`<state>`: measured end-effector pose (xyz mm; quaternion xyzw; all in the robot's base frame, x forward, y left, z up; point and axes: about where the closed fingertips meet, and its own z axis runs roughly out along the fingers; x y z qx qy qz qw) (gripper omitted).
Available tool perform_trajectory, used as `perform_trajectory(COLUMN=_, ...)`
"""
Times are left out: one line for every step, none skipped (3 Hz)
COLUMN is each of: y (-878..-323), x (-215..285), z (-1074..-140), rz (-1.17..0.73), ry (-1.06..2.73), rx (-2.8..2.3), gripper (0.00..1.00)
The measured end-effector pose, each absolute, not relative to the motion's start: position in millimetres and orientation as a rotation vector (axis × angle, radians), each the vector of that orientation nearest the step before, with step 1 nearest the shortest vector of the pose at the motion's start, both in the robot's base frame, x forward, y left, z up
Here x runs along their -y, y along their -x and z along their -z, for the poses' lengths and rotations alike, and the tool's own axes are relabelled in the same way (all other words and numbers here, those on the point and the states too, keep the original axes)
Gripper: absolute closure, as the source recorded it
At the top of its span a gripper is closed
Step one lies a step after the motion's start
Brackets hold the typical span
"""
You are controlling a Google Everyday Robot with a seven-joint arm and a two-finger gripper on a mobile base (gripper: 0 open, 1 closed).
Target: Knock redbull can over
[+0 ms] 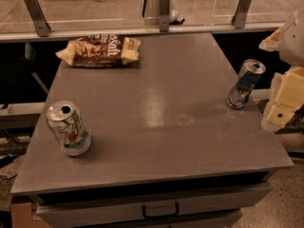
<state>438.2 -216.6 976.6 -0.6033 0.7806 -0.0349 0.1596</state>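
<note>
The redbull can is standing on the right side of the grey desk, close to the right edge and about halfway between near and far. Its open top is showing, its silver-and-blue sides are looking dented, and it is leaning slightly to the right in this view.

The gripper is hanging just beyond the desk's right edge, beside the can and a little nearer than it, with a small gap between them. It is showing as cream-coloured blocks partly cut off by the picture's right border. It is wide open.

A wider white can with green and red marks is standing upright at the near left. A snack bag is lying flat at the far left. A drawer handle is showing under the near edge.
</note>
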Motion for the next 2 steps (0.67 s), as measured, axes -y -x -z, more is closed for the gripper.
perform_trajectory(y=-438.2, x=216.5, z=-976.6, rz=0.1, ry=1.724, rx=-2.231, gripper=0.0)
perform_trajectory(y=-446.3, x=234.8, z=-974.2, rz=0.073, ry=1.698, rx=-2.197, gripper=0.0)
